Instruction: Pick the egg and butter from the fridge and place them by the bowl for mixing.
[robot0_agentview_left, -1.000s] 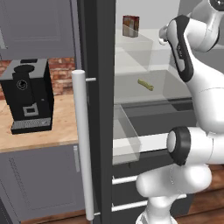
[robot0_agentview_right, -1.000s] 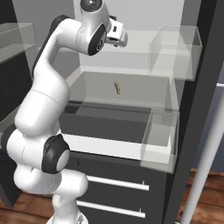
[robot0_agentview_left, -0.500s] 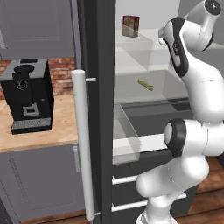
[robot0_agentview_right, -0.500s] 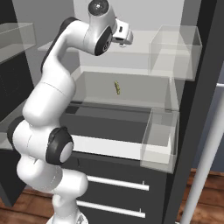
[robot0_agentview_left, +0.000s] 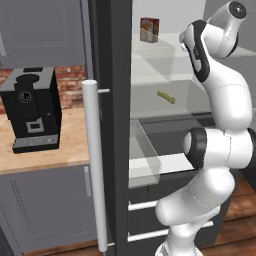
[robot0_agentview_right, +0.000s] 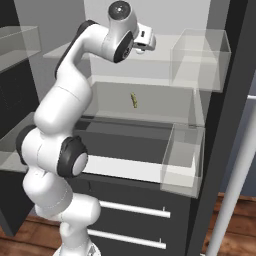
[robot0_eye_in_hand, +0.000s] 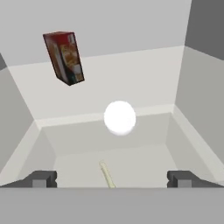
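Two dark fingertips (robot0_eye_in_hand: 43, 179) stand wide apart with nothing between them; the gripper (robot0_eye_in_hand: 112, 180) faces into the open fridge (robot0_agentview_left: 112, 75). From the hand view, the egg (robot0_eye_in_hand: 120, 117) sits in the middle, on the upper shelf, the red box (robot0_eye_in_hand: 64, 57) at 11 o'clock, the butter (robot0_eye_in_hand: 106, 174) on the shelf below.

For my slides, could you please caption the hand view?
Open hand looking into the fridge: egg on a shelf, butter below, red box at the back.
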